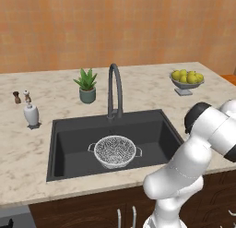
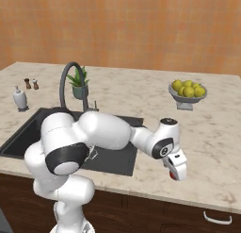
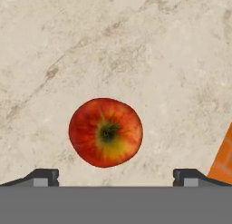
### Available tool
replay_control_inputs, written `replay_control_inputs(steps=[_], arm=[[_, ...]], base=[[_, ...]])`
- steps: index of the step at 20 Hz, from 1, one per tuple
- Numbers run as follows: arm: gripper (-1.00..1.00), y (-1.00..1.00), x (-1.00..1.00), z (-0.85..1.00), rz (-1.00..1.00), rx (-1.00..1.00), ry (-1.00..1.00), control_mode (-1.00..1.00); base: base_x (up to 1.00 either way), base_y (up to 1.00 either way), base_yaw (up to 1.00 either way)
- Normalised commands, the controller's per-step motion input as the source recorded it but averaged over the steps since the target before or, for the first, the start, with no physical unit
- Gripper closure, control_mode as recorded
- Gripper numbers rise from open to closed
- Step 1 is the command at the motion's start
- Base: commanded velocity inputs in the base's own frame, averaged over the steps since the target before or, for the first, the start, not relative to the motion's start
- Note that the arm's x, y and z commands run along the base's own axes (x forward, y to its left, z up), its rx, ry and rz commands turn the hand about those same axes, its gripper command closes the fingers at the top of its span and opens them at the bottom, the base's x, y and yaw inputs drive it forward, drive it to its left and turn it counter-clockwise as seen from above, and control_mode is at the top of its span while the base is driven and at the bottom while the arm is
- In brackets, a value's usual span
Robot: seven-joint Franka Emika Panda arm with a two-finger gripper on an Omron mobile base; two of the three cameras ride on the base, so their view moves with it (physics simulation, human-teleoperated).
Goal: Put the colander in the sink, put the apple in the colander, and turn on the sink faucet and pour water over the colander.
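Already the round silvery-white perforated mesh colander (image 1: pixel 115 151) sits on the floor of the large dark grey rectangular sink (image 1: pixel 69 146), well off to the left of the two-finger gripper (image 2: pixel 175 173), with the tall dark grey gooseneck faucet (image 1: pixel 115 91) arched behind it and no water running. So the first step looks done and the apple step is in hand. Further right, the white arm reaches down over the pale marble counter (image 2: pixel 212 147) beside the sink. In the hand view the small round red apple (image 3: pixel 105 132) lies on the stone straight ahead of the gripper (image 3: pixel 116 177), roughly between the lines of the two dark finger tips, which stand wide apart with nothing between them: released. Next the hand probably needs to come down until the fingers flank the fruit, then close on it. From the right base view only a red sliver shows beneath the hand, so how close the fingers are to the apple is hard to judge.
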Motion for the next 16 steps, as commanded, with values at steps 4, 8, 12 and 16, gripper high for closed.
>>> replay_control_inputs(steps=[4, 8, 12, 16], arm=[[-1.00, -0.10, 0.12, -0.21, 0.00, 0.00, 0.01, -1.00], [-1.00, -0.08, 0.21, -0.20, -0.02, 0.00, 0.01, -1.00], [-1.00, -0.09, 0.14, -0.07, -0.01, 0.02, 0.02, -1.00], [-1.00, -0.18, 0.00, -0.21, -0.03, 0.00, 0.05, -1.00]], base=[[0.00, 0.00, 0.00], [0.00, 0.00, 0.00], [0.00, 0.00, 0.00], [0.00, 0.00, 0.00]])
